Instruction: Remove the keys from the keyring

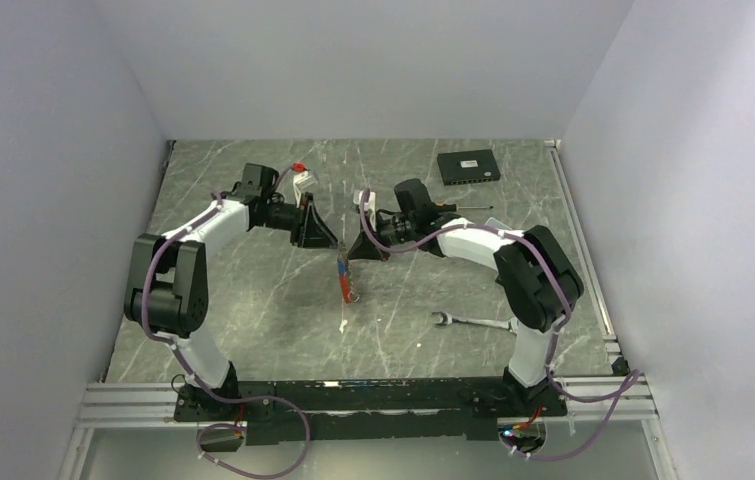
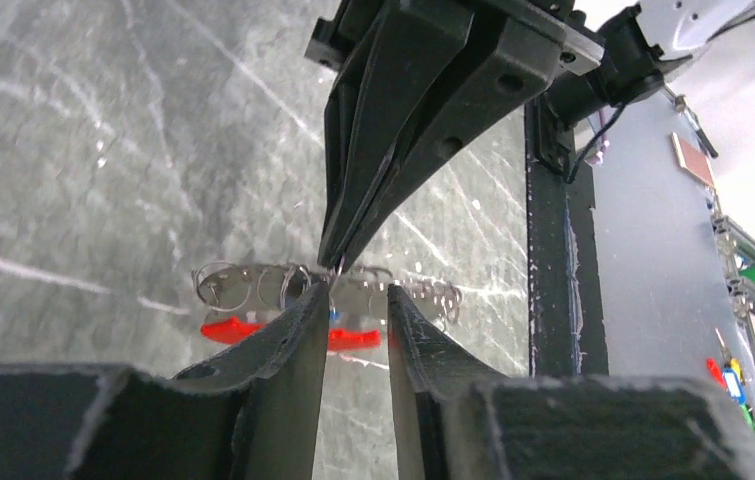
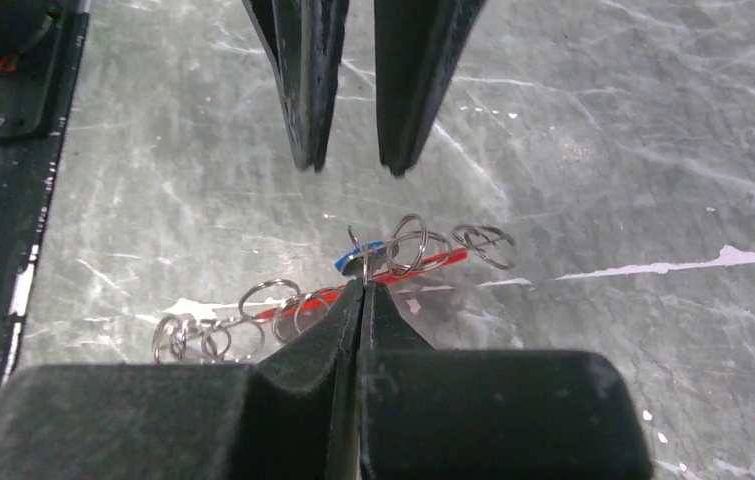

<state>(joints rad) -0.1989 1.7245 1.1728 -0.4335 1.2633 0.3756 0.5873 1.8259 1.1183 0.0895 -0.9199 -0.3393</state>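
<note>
The keyring (image 3: 408, 245) is a chain of thin silvery rings with a red tag (image 3: 431, 263), stretched across the marble table. It also shows in the top view (image 1: 344, 278) and the left wrist view (image 2: 243, 285). A key with a blue head (image 3: 355, 260) sits at the middle ring. I cannot make out other keys. My right gripper (image 3: 362, 285) is shut on a ring wire beside the blue key. My left gripper (image 2: 353, 300) is open, facing the right one, its jaws on either side of the held ring and touching nothing. In the top view the grippers (image 1: 325, 240) (image 1: 355, 250) meet nose to nose above the keyring.
A silver wrench (image 1: 468, 322) lies near the right arm's base. A screwdriver (image 1: 465, 207) and a black box (image 1: 468, 166) are at the back right. A white scrap (image 1: 341, 325) lies in front of the keyring. Grey walls enclose the table.
</note>
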